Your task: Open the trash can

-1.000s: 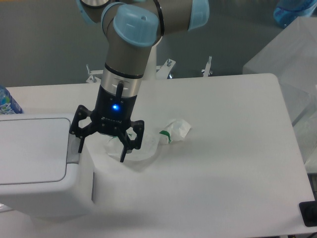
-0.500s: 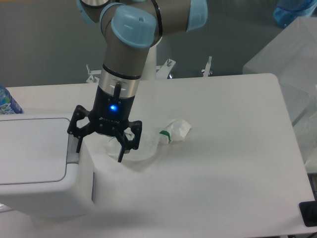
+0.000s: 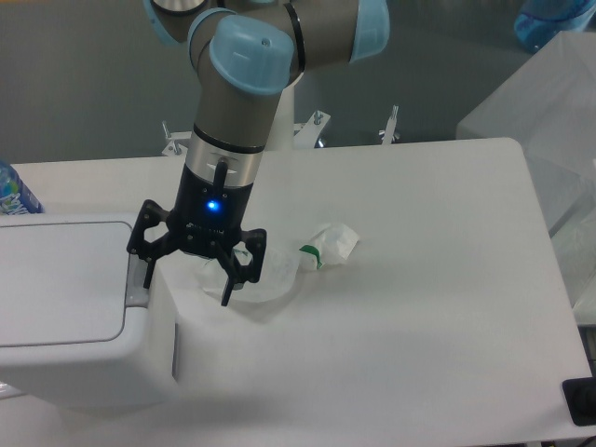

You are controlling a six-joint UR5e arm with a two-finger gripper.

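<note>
The gripper (image 3: pixel 187 282) is spread wide, holding nothing. One finger hangs over the grey push tab (image 3: pixel 137 290) of the trash can (image 3: pixel 70 317), whose lid is shut; the other is near the wrapper (image 3: pixel 321 246). A slightly off-centre descent could miss the tab.

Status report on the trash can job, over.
Gripper open, one finger over the grey push tab. Trash can lid shut. Wrapper on the table behind the fingers, clear of the tab.
</note>
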